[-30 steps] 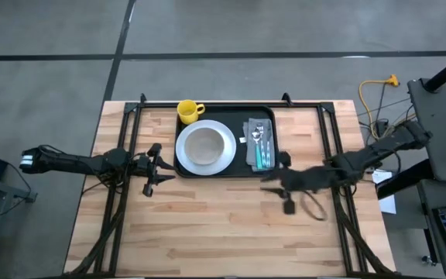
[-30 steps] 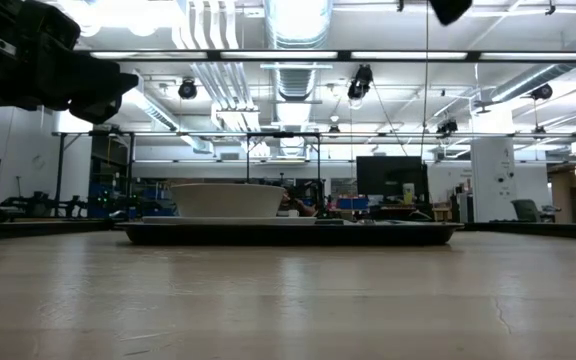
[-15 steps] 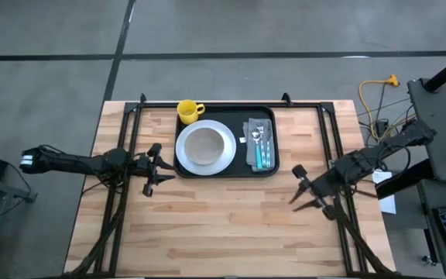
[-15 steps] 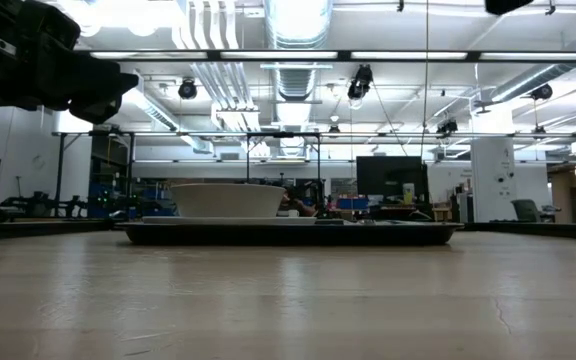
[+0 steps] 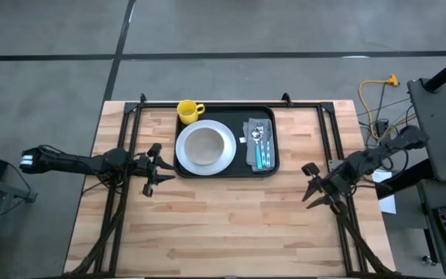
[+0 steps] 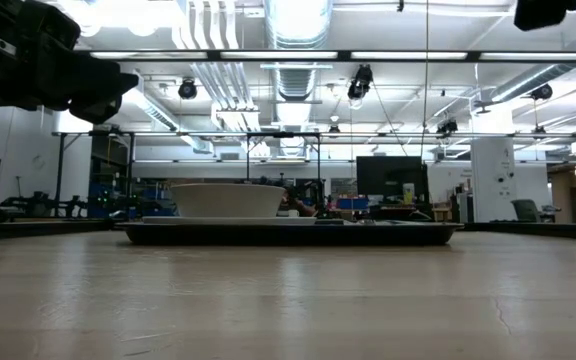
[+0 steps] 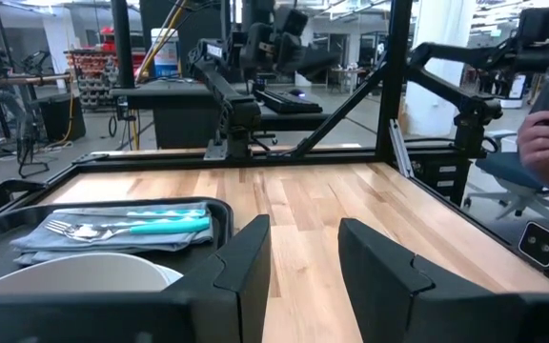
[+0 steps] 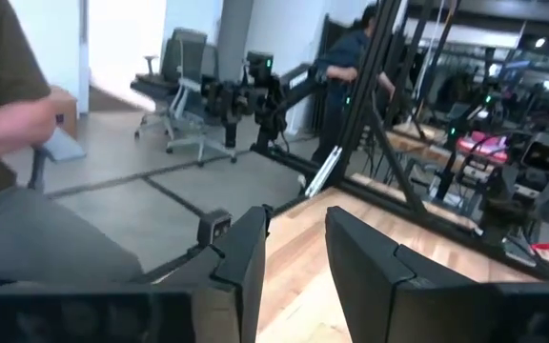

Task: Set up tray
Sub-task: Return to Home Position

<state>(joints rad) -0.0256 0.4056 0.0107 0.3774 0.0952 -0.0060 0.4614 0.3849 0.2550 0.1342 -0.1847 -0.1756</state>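
Tray [image 5: 241, 164] position: centred along the far edge of the tabletop [image 5: 223, 225], lying flat between the 2 arms.

Contents as loaded:
- White plate [image 5: 205, 147] on the left half of the tray.
- Grey napkin [image 5: 249, 155] on the right half, apart from the plate.
- Cutlery [image 5: 262, 147] with teal handles lying lengthwise on the napkin. A fork head shows in the left wrist view; the exact piece count cannot be confirmed.
- Yellow mug [image 5: 189, 111] at the far left corner of the tray, just beside the plate.

Arm status:
- Left gripper [image 5: 157, 169] hovers near the left rim of the tray, not touching it. Jaws are parted with a clear gap and hold nothing.
- Right gripper [image 5: 307, 186] is over the right side of the tabletop, well apart from the tray. Jaws are nearly shut and hold nothing.

Progress assessment: all placement work appears complete, since each item sits on the tray and no loose item shows on the tabletop. Judged remaining: parking both arms at rest, with no further handling of the tray contents expected.
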